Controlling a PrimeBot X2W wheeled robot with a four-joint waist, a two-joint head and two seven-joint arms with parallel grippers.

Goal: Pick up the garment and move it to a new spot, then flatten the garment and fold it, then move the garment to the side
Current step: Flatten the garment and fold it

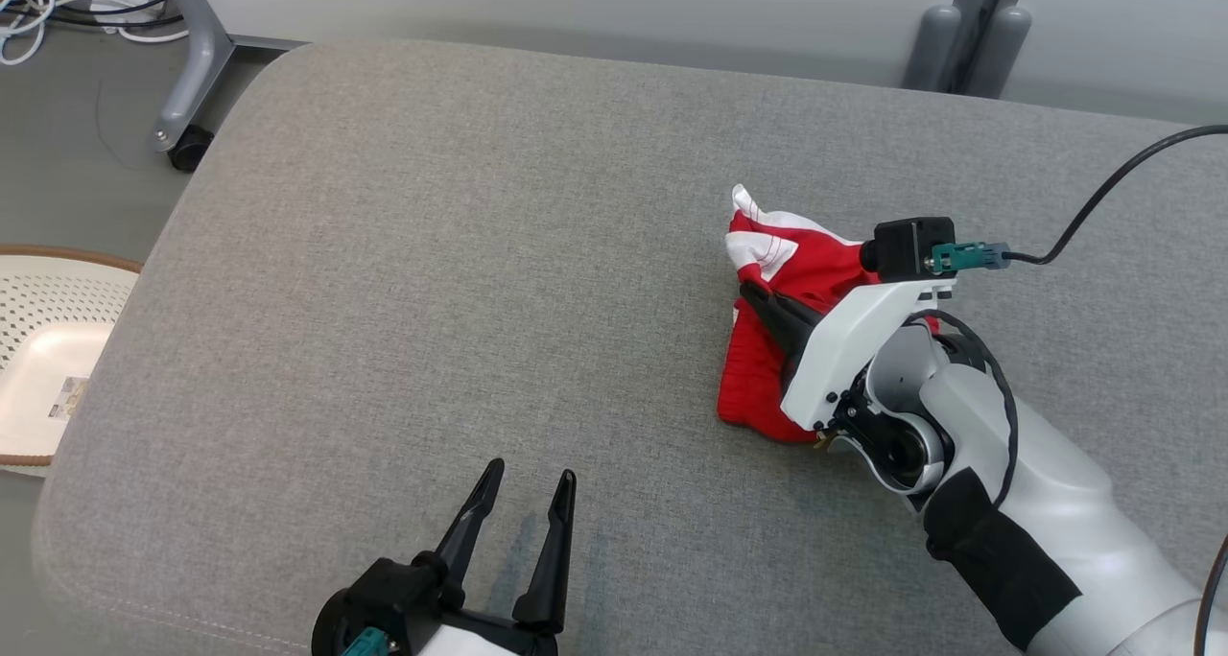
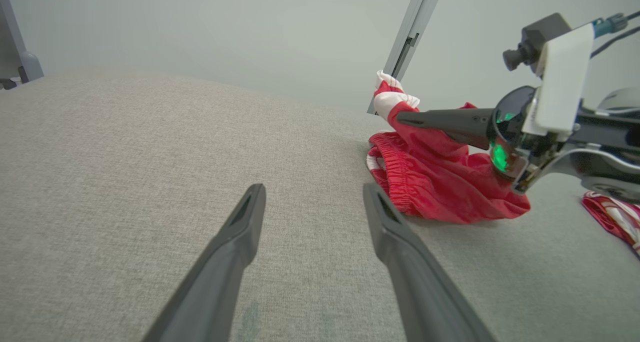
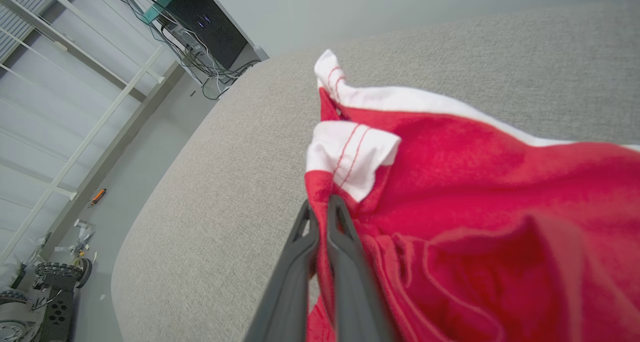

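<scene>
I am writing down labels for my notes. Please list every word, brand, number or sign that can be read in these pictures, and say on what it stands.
No text can be read here.
The sticker in the white basket: some print, too small and blurred to read.
The red and white garment: no words or logo on the parts that show.

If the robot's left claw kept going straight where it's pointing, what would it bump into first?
Probably just the gray cushion: the left gripper, open, points across bare fabric. The red garment lies off to its right, outside that line, though depth is hard to judge.
</scene>
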